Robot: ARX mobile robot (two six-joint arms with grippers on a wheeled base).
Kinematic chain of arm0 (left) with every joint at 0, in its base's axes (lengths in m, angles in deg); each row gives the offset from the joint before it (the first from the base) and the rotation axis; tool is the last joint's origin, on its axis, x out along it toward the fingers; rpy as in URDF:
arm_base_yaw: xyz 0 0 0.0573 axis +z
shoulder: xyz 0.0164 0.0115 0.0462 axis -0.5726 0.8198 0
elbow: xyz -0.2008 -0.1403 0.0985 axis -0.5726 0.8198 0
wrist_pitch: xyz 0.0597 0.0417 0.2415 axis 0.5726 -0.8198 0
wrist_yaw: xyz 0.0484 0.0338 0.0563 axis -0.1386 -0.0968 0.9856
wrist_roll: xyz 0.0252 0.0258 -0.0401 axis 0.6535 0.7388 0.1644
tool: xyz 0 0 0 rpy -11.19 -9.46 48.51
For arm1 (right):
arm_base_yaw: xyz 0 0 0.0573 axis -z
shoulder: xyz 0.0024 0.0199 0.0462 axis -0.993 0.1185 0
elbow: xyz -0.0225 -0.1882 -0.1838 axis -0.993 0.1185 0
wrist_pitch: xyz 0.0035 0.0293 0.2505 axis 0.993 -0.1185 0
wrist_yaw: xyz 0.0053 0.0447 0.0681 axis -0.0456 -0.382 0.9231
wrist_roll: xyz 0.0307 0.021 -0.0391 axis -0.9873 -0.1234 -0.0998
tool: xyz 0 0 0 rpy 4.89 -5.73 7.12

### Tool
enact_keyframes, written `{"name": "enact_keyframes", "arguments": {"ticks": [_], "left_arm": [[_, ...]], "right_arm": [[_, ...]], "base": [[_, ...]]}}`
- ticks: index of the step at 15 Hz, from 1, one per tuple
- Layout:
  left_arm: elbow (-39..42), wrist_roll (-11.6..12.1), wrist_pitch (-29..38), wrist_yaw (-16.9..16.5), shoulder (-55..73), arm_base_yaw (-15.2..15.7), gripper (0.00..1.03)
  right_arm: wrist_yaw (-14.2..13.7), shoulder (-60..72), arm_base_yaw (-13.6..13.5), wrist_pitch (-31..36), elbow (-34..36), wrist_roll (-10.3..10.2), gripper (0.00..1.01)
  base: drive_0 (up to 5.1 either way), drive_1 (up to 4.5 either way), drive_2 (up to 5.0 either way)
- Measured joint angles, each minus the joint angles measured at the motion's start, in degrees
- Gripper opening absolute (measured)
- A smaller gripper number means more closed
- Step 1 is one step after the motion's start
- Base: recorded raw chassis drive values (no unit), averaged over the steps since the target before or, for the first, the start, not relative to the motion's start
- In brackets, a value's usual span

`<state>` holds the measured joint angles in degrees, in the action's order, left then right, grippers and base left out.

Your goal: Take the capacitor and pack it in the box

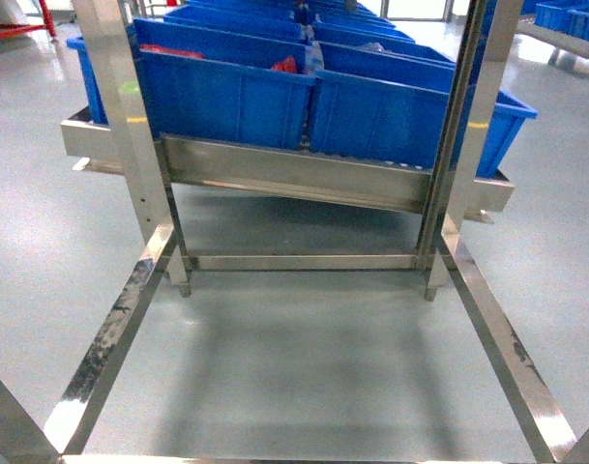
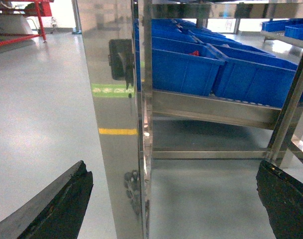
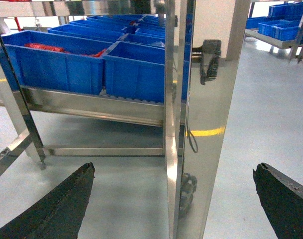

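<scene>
Neither the capacitor nor the box can be made out in any of the three views, so their position relative to either gripper cannot be stated. The head view shows a stainless steel rack [image 1: 304, 179] holding rows of blue bins [image 1: 226, 92] on a sloped shelf, with a grey floor [image 1: 304, 367] beneath and steel frame rails running toward the camera at the left and right edges; neither arm appears in this view. Red material [image 1: 286, 66] shows inside one bin near the middle of the front row, and its nature cannot be determined. In the left wrist view, the left gripper [image 2: 171, 199] is spread wide, its two dark fingers [image 2: 56, 209] at the lower corners of the frame with nothing between them; a polished steel upright [image 2: 116, 124] stands directly ahead, and the blue bins sit beyond it on the shelf. In the right wrist view, the right gripper [image 3: 166, 199] is likewise spread wide and holds nothing, its dark fingers [image 3: 51, 209] in the lower corners, facing another steel upright [image 3: 201, 139]. Blue bins on the shelf lie to the left of that upright, one with red contents [image 3: 47, 48] at its far left side.
</scene>
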<state>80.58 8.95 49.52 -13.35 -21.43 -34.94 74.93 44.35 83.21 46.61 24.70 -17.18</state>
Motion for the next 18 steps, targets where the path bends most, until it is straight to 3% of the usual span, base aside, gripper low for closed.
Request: {"name": "enact_keyframes", "arguments": {"ticks": [18], "left_arm": [[0.0, 0.0, -0.02, -0.04, 0.0, 0.0, 0.98]], "right_arm": [[-0.02, 0.0, 0.0, 0.0, 0.0, -0.07, 0.98]], "base": [[0.0, 0.0, 0.0]]}}
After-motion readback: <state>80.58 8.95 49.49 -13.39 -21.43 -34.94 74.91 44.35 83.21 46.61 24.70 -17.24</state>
